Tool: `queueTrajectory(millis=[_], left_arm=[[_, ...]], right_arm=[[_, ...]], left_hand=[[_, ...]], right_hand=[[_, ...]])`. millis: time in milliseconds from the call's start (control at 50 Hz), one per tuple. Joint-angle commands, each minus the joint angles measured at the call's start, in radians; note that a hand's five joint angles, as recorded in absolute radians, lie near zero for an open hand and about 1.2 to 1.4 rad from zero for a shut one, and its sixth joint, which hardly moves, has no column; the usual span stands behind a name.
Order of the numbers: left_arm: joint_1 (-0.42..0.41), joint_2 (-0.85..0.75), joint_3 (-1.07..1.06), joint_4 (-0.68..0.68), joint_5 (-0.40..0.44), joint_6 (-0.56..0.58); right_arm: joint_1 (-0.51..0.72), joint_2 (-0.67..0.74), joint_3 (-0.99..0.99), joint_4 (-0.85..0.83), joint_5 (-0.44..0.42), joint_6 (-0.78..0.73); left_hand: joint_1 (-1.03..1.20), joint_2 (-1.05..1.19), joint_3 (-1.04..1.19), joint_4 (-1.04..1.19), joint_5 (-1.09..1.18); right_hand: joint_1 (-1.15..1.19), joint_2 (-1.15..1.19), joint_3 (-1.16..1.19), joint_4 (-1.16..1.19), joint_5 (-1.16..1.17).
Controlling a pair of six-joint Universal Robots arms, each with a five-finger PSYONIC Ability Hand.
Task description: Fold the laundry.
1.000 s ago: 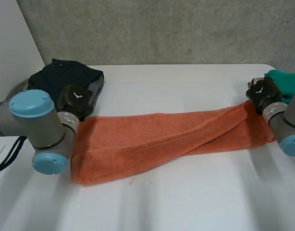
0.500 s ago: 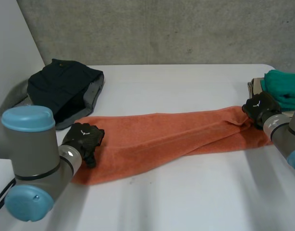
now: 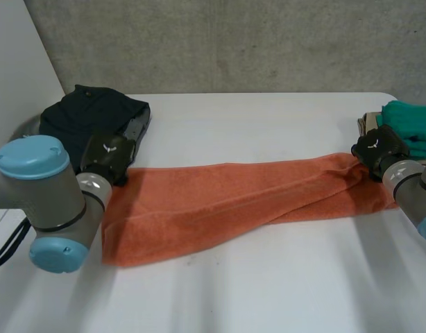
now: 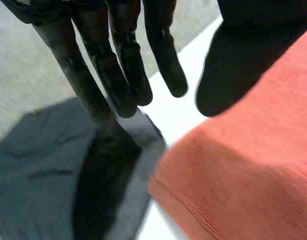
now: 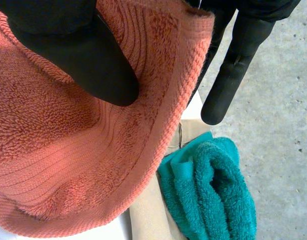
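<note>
Dark garment (image 3: 88,121) lies at the far left of the table (image 3: 254,125). Left hand (image 3: 109,154) hangs at the far-left corner of the towel (image 3: 220,201), fingers (image 4: 118,75) straight, released. The towel lies stretched across the table. Right hand (image 3: 377,148) pinches its right end between thumb and fingers, beside the green cloth (image 3: 411,128)

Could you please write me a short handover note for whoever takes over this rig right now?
The left hand is open, fingers straight, at the orange towel's left end beside the dark garment; it grips nothing.
The right hand is shut on the towel's right end, thumb on top, fingers behind the edge.
The towel lies stretched across the table between the hands, roughly doubled lengthwise, twisted and uneven. The green towel sits by the right hand.
Done: a loose lengthwise fold at most.
Left: probably regrip the left end, square the edges, fold end to end.
</note>
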Motion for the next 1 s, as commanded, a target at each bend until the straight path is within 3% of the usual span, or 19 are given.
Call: queueTrajectory(millis=[20,120,340,400,420,440,460,800,820,840,1000], left_arm=[[-0.038,0.045,-0.094,-0.178,0.001,-0.021],[-0.064,0.096,-0.171,-0.171,0.001,-0.036],[-0.049,0.036,-0.183,-0.085,-0.004,-0.025],[-0.044,0.005,-0.174,-0.059,-0.004,-0.022],[-0.044,-0.002,-0.173,-0.053,-0.004,-0.022],[-0.044,-0.016,-0.168,-0.04,-0.004,-0.022],[-0.044,-0.019,-0.166,-0.033,-0.004,-0.022],[-0.027,0.007,-0.114,-0.023,0.001,0.03],[-0.033,0.024,-0.125,-0.043,-0.001,0.025],[-0.036,0.034,-0.131,-0.06,-0.002,0.019],[-0.03,0.062,-0.197,-0.12,-0.004,0.015]], right_arm=[[-0.002,0.004,0.013,0.001,0.0,-0.001],[-0.004,0.004,0.015,0.001,0.0,-0.001],[-0.002,0.004,0.041,0.001,-0.001,-0.001],[-0.002,0.004,0.045,0.001,-0.003,-0.001],[-0.004,0.004,0.045,0.001,-0.001,-0.001],[-0.002,0.004,0.045,0.001,-0.003,-0.001],[-0.004,0.004,0.045,-0.001,-0.003,-0.001],[-0.001,0.001,0.036,0.002,0.003,-0.001],[-0.001,-0.001,0.038,0.002,0.002,-0.001],[-0.001,-0.001,0.042,0.002,0.0,-0.001],[-0.004,-0.001,0.053,0.004,-0.001,-0.001]], left_hand=[[-0.049,-0.086,-0.086,-0.088,-0.082],[-0.043,-0.08,-0.08,-0.082,-0.076],[-0.023,-0.06,-0.059,-0.062,-0.055],[0.138,0.101,0.102,0.099,0.105],[0.229,0.192,0.192,0.19,0.196],[0.468,0.431,0.431,0.429,0.435],[0.47,0.433,0.434,0.431,0.437],[0.47,0.433,0.434,0.431,0.437],[0.113,0.076,0.077,0.074,0.08],[0.002,-0.035,-0.035,-0.037,-0.031],[-0.043,-0.08,-0.08,-0.082,-0.076]], right_hand=[[0.264,0.214,0.202,0.197,0.195],[0.264,0.214,0.202,0.197,0.195],[0.264,0.214,0.202,0.197,0.195],[0.264,0.214,0.202,0.197,0.195],[0.264,0.214,0.202,0.197,0.195],[0.264,0.214,0.202,0.197,0.195],[0.264,0.214,0.202,0.197,0.195],[0.264,0.214,0.202,0.197,0.195],[0.264,0.214,0.202,0.197,0.195],[0.264,0.214,0.202,0.197,0.195],[0.264,0.214,0.202,0.197,0.195]])
